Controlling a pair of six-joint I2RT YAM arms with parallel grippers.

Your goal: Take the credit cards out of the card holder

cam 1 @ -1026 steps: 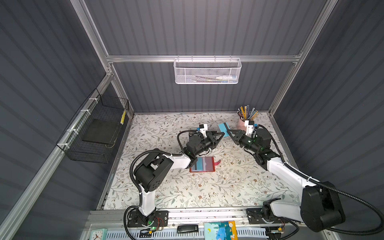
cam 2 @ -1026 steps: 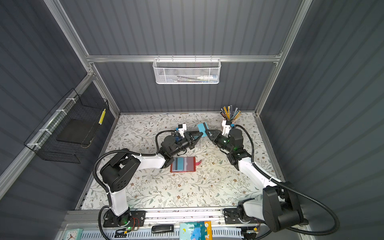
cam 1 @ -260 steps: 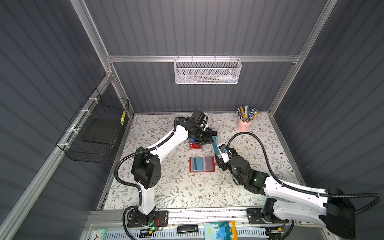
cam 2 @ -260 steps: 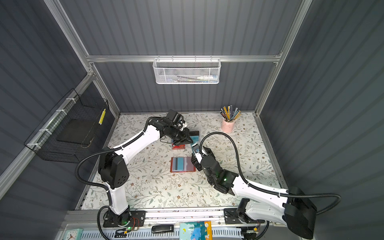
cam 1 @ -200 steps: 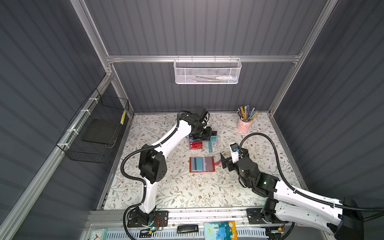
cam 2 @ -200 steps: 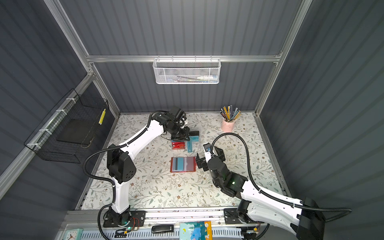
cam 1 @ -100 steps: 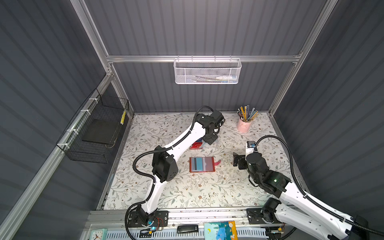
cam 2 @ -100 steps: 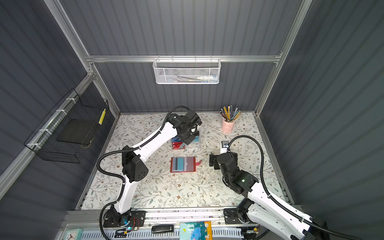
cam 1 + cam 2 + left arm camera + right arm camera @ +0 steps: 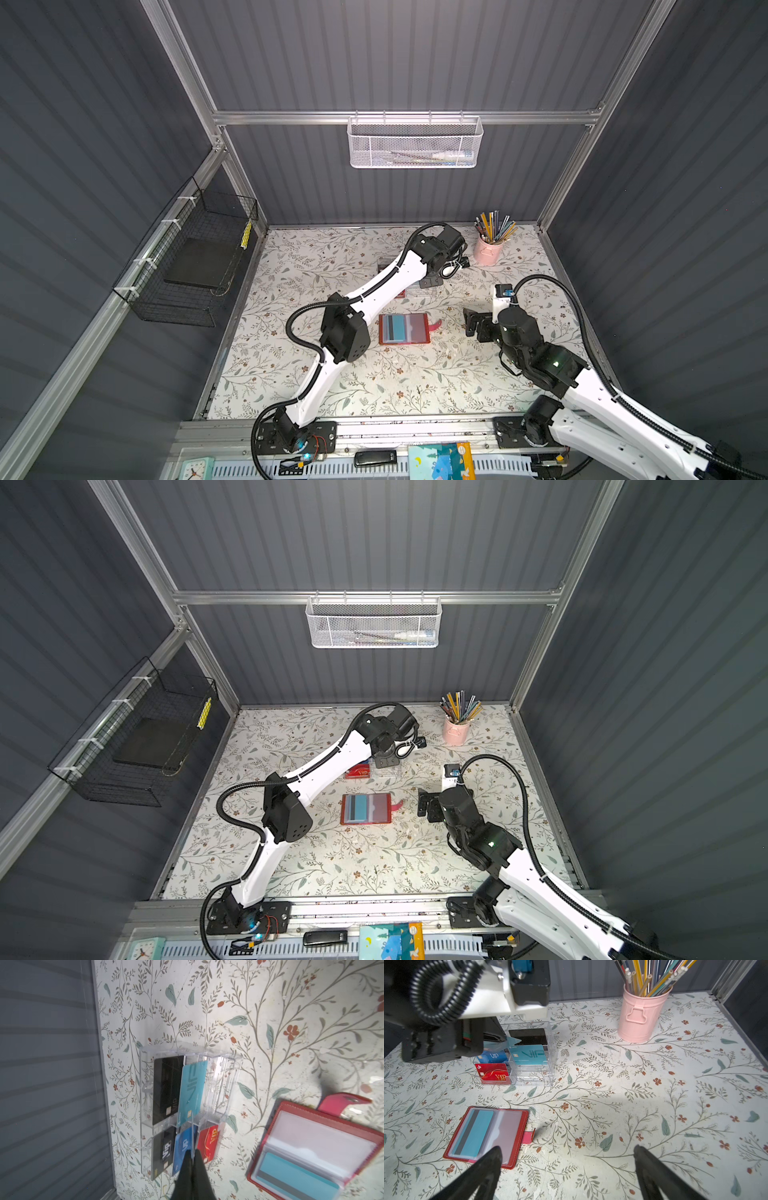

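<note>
The card holder (image 9: 404, 328) (image 9: 366, 808), a red wallet, lies open on the floral mat with its pink strap pointing right. One teal credit card (image 9: 471, 1134) (image 9: 295, 1172) sits in its left sleeve; the right sleeve looks bare. My left gripper (image 9: 193, 1154) (image 9: 431, 282) is shut on a second teal credit card (image 9: 511, 1042), seen edge-on in the left wrist view, just above the clear acrylic rack (image 9: 226, 1076). A third teal card (image 9: 529, 1054) stands in that rack. My right gripper (image 9: 566, 1167) (image 9: 471, 322) is open and holds nothing, right of the wallet.
The rack also holds black, blue and red VIP cards (image 9: 208, 1140). A pink cup of pencils (image 9: 641, 1016) (image 9: 488, 249) stands at the back right. A white mesh basket (image 9: 415, 143) hangs on the back wall and a black wire basket (image 9: 195, 266) on the left wall.
My right arm has drawn back to the right, away from the wallet and rack. My left arm has turned its gripper downward, over the rack.
</note>
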